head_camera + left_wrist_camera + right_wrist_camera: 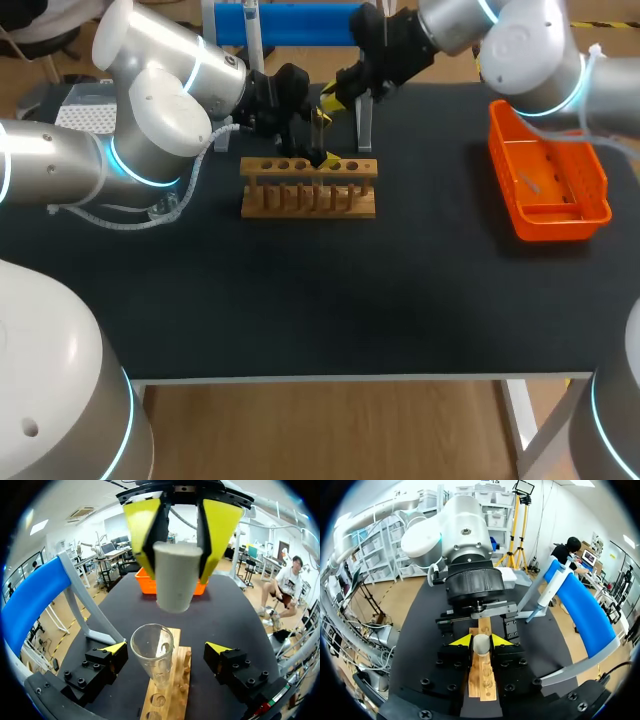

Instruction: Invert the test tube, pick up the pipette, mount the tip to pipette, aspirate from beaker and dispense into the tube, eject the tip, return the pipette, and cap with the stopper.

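A clear test tube (152,655) stands mouth up in the wooden rack (308,190), between the wide-apart fingers of my left gripper (166,650), which do not touch it. Straight above the tube's mouth my right gripper (176,575) is shut on a pale grey stopper (175,587). In the right wrist view the stopper (481,644) sits between the yellow tips of that gripper (481,640), over the rack (482,680). From the head view both grippers meet at the rack's back edge, my left gripper (322,138) lower, my right gripper (335,92) above. The pipette (554,587) hangs on its blue stand (290,22).
An orange tray (590,190) lies at the table's right side. The pipette stand's legs (365,125) are right behind the rack. The dark table mat (320,300) in front of the rack is bare.
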Motion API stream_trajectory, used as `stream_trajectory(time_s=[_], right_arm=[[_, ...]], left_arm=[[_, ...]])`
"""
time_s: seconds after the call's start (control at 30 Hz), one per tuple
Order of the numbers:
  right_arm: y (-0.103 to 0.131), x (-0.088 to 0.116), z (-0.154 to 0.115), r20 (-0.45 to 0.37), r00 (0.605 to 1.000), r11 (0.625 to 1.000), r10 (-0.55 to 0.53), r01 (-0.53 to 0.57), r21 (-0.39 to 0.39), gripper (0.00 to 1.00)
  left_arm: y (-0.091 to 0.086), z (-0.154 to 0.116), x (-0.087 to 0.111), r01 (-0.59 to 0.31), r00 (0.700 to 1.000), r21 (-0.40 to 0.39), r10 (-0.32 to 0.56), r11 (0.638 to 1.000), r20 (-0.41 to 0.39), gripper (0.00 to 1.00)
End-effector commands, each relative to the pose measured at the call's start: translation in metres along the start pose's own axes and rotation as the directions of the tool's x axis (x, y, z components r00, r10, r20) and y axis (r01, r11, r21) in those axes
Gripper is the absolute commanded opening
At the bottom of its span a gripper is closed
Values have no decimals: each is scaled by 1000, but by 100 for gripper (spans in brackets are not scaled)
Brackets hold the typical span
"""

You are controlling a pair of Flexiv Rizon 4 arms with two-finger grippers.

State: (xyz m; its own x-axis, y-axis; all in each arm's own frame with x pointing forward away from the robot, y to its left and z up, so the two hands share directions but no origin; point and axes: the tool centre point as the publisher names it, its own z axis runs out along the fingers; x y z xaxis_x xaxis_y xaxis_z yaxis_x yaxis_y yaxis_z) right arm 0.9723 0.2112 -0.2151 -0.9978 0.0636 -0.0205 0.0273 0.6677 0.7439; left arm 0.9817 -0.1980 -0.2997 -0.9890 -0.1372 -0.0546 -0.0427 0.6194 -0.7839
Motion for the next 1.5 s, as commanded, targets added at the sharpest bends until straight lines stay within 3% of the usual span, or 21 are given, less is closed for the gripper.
stream_trajectory(time_s=[0.03,0.57,1.03,1.5], right_arm=[[3,-4,5,-3,1000,1000,1,-1,8,0],[-6,-4,13,-3,1000,999,0,0,40,0],[5,-11,12,6,1000,1000,-8,7,24,0],[-1,-8,19,-5,1000,999,-5,5,31,0]], left_arm=[[-1,0,-1,2,1000,-5,-2,1000,-4,100],[-1,0,-1,2,1000,-5,-2,1000,-4,100],[-1,0,-1,2,1000,-5,-2,1000,-4,100],[-1,0,-1,2,1000,-5,-2,1000,-4,100]])
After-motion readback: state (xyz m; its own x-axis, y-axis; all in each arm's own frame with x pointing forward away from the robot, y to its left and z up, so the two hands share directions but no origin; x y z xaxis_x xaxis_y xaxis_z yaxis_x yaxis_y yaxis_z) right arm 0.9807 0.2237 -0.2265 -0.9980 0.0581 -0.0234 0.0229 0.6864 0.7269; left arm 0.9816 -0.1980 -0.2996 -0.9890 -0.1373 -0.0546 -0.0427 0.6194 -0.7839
